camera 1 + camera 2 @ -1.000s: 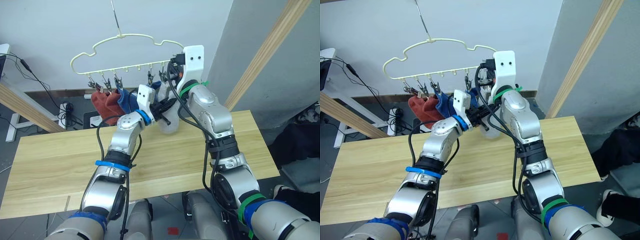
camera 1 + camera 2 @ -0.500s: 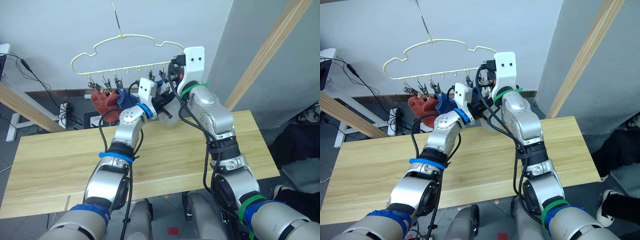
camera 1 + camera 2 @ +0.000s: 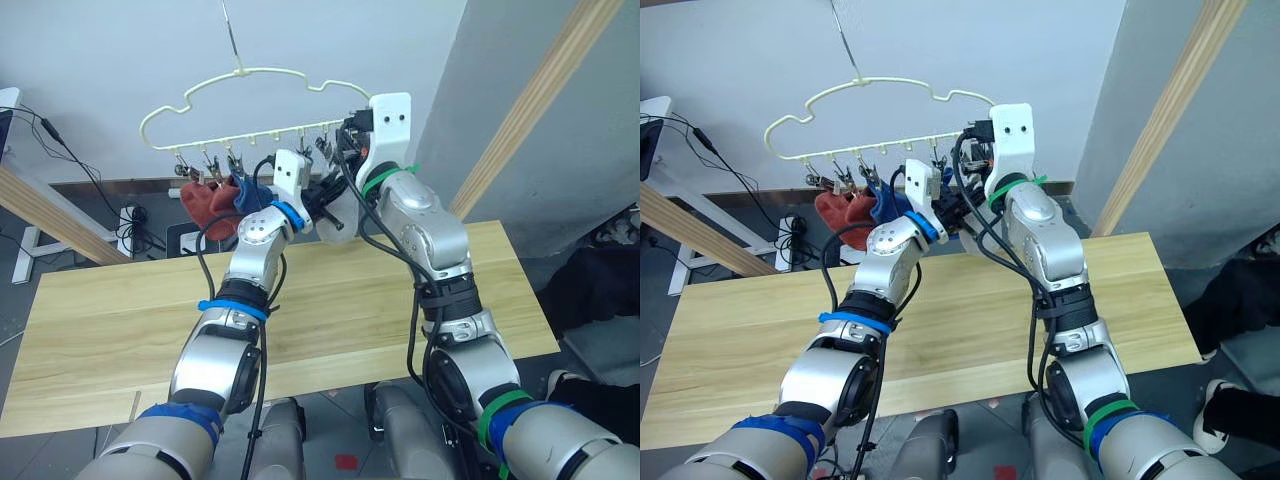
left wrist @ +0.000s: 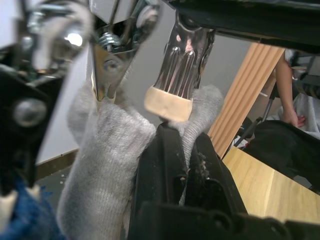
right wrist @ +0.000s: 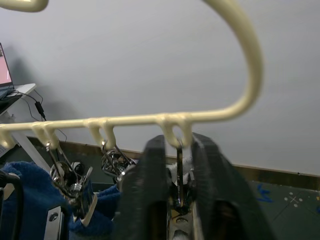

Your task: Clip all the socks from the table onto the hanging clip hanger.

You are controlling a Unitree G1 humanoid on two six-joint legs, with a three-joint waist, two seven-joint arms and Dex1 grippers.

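Note:
The pale-yellow clip hanger (image 3: 250,100) hangs above the far edge of the table (image 3: 120,330). Two rust red socks (image 3: 198,200) and a blue sock (image 3: 250,193) hang from its left clips, and a light grey sock (image 4: 100,150) hangs from a clip further right. My left gripper (image 4: 182,137) is shut on another light grey sock (image 4: 205,102), its top edge touching the tan pad of the end clip (image 4: 172,95). My right gripper (image 5: 178,145) is opening around that end clip (image 5: 178,165), just under the bar.
Slanted wooden poles stand at the right (image 3: 530,100) and left (image 3: 50,215) of the table. Cables and a power strip (image 3: 130,215) lie on the floor behind. A person's arm (image 4: 287,90) shows beyond the table's right end.
My left gripper has lifted the grey sock slightly, close to the end clip. The right gripper has stayed on that clip.

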